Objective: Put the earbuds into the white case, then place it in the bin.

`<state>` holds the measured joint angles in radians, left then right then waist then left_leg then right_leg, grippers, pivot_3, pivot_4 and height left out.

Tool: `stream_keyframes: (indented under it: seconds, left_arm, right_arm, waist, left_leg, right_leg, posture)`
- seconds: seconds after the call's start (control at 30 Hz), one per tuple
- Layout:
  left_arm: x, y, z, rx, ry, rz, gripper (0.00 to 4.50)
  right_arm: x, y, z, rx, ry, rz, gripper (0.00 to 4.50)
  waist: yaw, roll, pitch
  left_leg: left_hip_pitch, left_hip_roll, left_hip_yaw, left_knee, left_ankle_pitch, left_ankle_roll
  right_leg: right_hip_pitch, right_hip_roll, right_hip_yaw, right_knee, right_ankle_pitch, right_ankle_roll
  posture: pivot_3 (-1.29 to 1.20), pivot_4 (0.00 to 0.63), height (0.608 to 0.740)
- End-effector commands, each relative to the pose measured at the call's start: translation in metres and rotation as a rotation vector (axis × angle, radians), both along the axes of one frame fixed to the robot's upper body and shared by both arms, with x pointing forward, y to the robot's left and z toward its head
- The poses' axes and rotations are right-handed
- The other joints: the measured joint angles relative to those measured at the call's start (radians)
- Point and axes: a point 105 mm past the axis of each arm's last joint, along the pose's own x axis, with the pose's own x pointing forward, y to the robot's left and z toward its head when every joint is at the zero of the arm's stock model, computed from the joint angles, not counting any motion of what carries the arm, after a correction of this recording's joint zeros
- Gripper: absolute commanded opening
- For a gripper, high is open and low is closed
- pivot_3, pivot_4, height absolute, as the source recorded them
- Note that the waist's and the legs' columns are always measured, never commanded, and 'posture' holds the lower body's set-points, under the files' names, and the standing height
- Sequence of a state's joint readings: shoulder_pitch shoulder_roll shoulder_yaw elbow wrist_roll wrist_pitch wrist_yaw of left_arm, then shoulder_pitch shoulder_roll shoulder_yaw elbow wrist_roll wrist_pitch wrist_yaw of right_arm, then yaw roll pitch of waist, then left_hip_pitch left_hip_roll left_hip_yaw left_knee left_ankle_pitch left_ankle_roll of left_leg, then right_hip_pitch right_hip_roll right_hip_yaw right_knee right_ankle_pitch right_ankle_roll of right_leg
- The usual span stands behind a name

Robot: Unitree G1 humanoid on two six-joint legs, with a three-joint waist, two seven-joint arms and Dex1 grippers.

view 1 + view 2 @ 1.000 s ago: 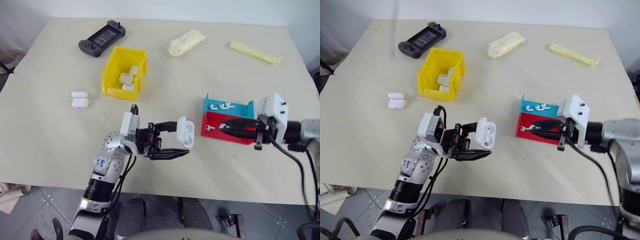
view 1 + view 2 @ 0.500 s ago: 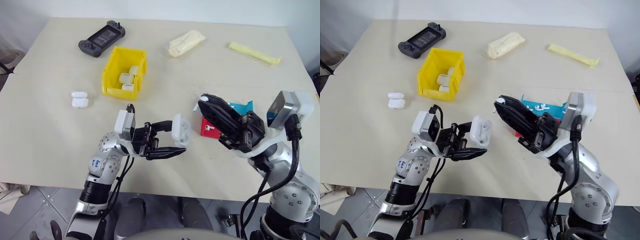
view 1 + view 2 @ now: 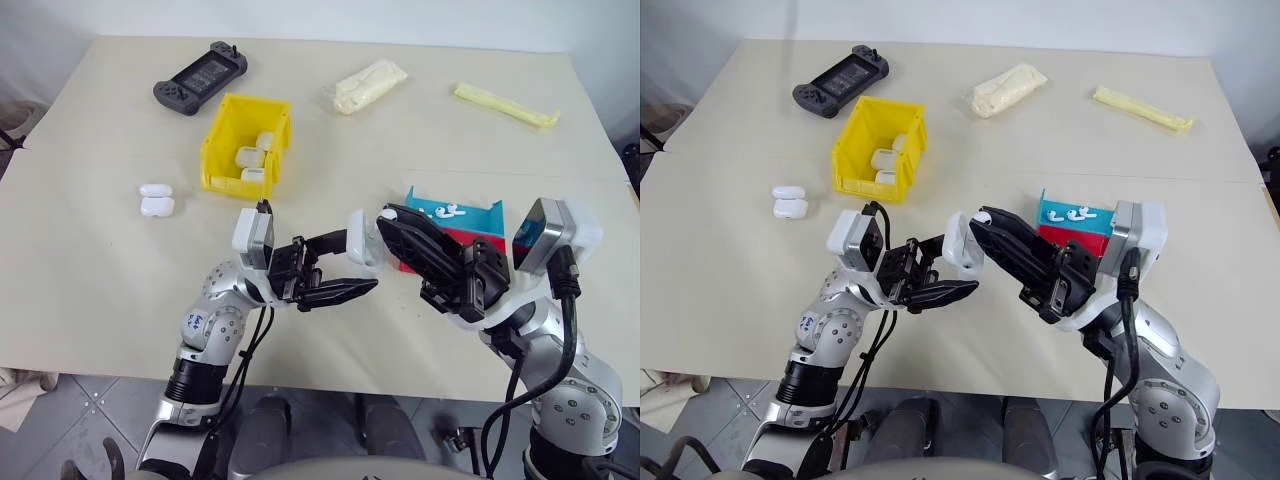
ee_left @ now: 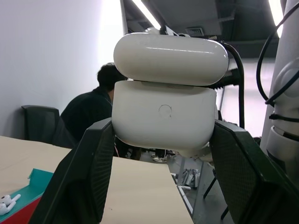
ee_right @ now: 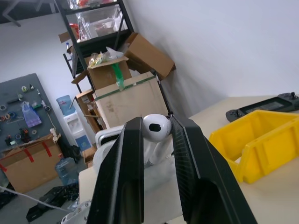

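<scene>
We judge ourselves at the loading step, with the binning still to come; our left end effector [image 3: 352, 270] is clamped on the white case [image 3: 360, 238], held up off the worktop [image 3: 90, 260] with its lid flipped open, and our right end effector [image 3: 387, 215] has its two black fingers pinched on one earbud [image 5: 156, 127], brought right up beside the case's open mouth; whether the bud already touches the case we cannot tell. No bud can be seen seated in the case yet; at least two more earbuds [image 3: 440, 211] lie in the teal compartment of the red-and-teal tray [image 3: 495, 213], so at least one further fetch seems likely. After that the lid must be shut and the case carried to the yellow bin [image 3: 245, 145], which stands well apart, farther up the worktop, and already holds several identical cases; one more open case sits on the worktop to its left.

The held case is a glossy white rounded pebble; in the left wrist view its lid stands raised above the body, a small round button showing on the face; the bud is a smooth, shiny white bulb, far smaller than the case.
</scene>
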<state>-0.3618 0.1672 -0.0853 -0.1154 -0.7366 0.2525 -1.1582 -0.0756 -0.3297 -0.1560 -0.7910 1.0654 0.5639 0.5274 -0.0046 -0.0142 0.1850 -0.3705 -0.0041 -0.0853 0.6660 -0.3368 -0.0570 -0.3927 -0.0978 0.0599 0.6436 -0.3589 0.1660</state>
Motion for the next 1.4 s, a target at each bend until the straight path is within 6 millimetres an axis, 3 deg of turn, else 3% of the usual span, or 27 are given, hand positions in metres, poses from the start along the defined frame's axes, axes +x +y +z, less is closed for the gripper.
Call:
stream_keyframes:
  seconds: [0.03, 0.5, 1.13, 1.4]
  left_arm:
    - [-0.008, 0.001, 0.013, -0.025, -0.058, -0.028, 2.71]
    - [-0.011, -0.002, 0.012, -0.021, -0.062, -0.043, 2.71]
    - [-0.008, -0.008, 0.012, -0.04, -0.086, -0.041, 2.71]
    - [-0.004, -0.013, 0.01, -0.055, -0.098, -0.046, 2.71]
  right_arm:
    - [-0.005, 0.002, 0.001, -0.014, -0.044, 0.006, 0.6]
    - [0.006, 0.006, -0.019, -0.153, -0.08, -0.024, 0.6]
    - [0.007, 0.002, -0.037, -0.271, -0.07, 0.085, 0.6]
    - [0.014, -0.016, -0.016, -0.291, -0.118, 0.061, 3.15]
  waist:
    - [0.0, 0.0, 0.0]
    - [0.001, 0.0, 0.0]
    - [0.002, 0.0, 0.0]
    - [0.003, 0.0, 0.0]
  left_leg:
    - [0.0, 0.0, 0.0, 0.0, 0.0, 0.0]
    - [0.0, 0.0, 0.0, 0.0, 0.0, 0.0]
    - [0.0, 0.0, 0.001, 0.0, 0.0, 0.0]
    - [0.0, 0.0, 0.002, 0.0, 0.0, 0.0]
  right_leg:
    - [0.0, 0.0, 0.0, 0.0, 0.0, 0.0]
    - [0.0, 0.0, 0.0, 0.0, 0.0, 0.0]
    - [0.0, 0.0, 0.0, -0.001, 0.0, 0.0]
    - [0.001, 0.0, -0.001, -0.002, 0.0, 0.0]
  posture:
    - [0.0, 0.15, 0.74]
    - [0.0, 0.15, 0.74]
    - [0.0, 0.15, 0.74]
    - [0.0, 0.15, 0.74]
